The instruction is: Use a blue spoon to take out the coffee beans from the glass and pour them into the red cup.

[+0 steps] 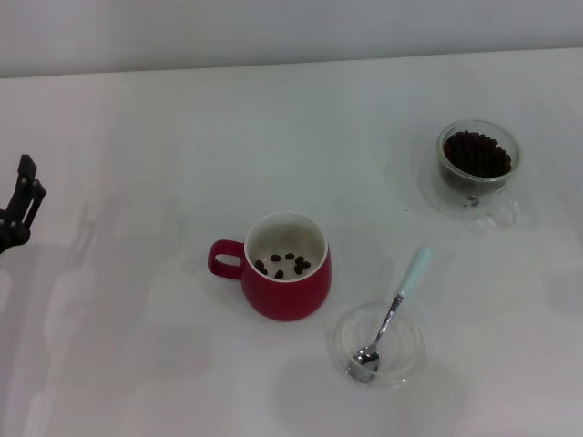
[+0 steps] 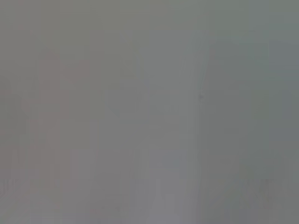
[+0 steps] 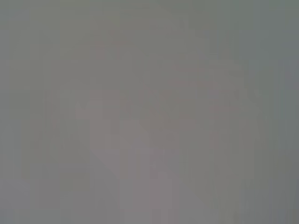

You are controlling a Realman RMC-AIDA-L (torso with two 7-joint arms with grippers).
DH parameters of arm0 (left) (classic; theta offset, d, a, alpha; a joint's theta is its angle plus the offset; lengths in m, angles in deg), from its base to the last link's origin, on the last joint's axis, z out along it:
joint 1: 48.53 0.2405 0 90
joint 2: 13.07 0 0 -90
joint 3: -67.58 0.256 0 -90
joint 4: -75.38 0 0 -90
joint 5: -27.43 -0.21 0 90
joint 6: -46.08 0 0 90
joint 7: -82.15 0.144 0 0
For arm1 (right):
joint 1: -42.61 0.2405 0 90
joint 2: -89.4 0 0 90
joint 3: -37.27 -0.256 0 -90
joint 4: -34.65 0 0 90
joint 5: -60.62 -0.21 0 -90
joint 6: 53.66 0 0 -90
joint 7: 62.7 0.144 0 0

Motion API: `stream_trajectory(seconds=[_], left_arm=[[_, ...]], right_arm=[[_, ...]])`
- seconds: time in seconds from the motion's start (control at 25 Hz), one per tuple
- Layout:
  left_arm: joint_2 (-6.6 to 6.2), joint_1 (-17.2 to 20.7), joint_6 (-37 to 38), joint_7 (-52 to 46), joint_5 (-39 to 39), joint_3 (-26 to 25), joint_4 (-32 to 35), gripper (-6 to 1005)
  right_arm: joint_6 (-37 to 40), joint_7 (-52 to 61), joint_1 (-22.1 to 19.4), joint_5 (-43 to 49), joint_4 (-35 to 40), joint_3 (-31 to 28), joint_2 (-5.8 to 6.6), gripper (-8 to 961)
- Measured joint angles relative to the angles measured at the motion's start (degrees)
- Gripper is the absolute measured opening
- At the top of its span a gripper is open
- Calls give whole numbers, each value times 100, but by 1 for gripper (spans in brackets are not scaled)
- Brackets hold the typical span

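Note:
The red cup [image 1: 286, 266] stands mid-table with its handle pointing left and several coffee beans [image 1: 284, 265] on its white bottom. The blue spoon [image 1: 393, 309] lies with its metal bowl inside a flat clear saucer [image 1: 412, 350] and its pale handle leaning over the rim toward the far right. The glass [image 1: 477, 166], holding a heap of dark coffee beans [image 1: 476, 154], sits at the far right. My left gripper [image 1: 22, 202] is at the left edge of the head view, far from everything. No right gripper shows. Both wrist views are plain grey.
The white table [image 1: 137, 137] runs to a pale wall at the back. Open surface lies between the cup and the left gripper, and between the cup and the glass.

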Motion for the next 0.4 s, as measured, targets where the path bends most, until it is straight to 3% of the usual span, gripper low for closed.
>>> stream_trajectory(seconds=[0.32, 0.4], left_arm=[[0, 20, -3, -167, -19, 31, 20, 847], [0, 35, 0, -240, -43, 40, 20, 847]], right_arm=[[70, 53, 91, -1, -166, -11, 232, 276], [124, 31, 154, -2, -165, -10, 231, 276]])
